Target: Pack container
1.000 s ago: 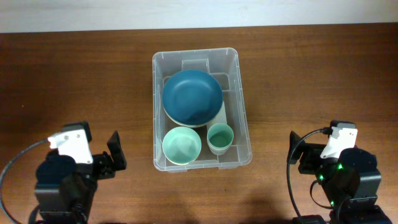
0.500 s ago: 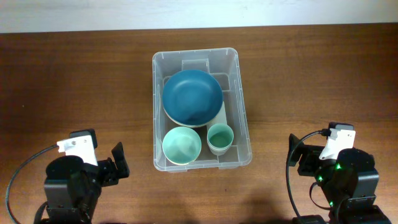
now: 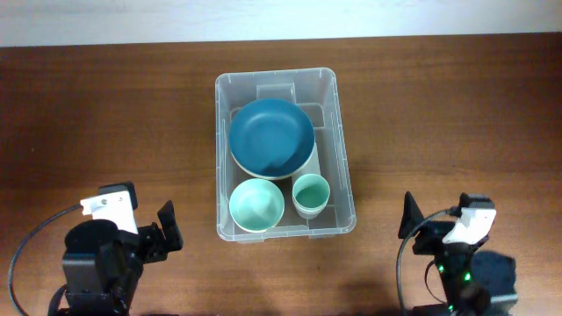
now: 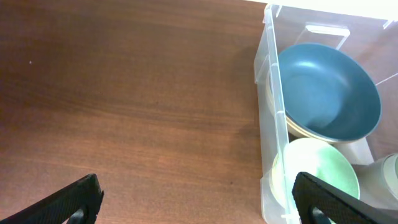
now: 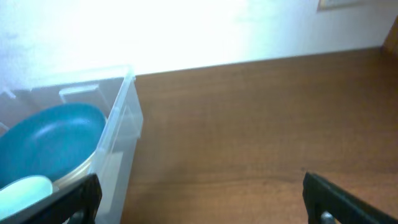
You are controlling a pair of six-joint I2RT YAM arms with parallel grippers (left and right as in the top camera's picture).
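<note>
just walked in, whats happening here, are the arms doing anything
Nothing is being handled right now. The clear container sits mid-table with a big blue bowl, a light green bowl and a small green cup inside it. The left arm's fingers and the right arm's fingers are open and empty, one on each side near the front edge of the table, apart from the container. The packing looks done or paused.

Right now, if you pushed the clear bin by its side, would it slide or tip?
Likely slides, not tips: the bin is low and wide on the smooth table. Its thin clear wall may flex. The blue bowl inside could shift.
</note>
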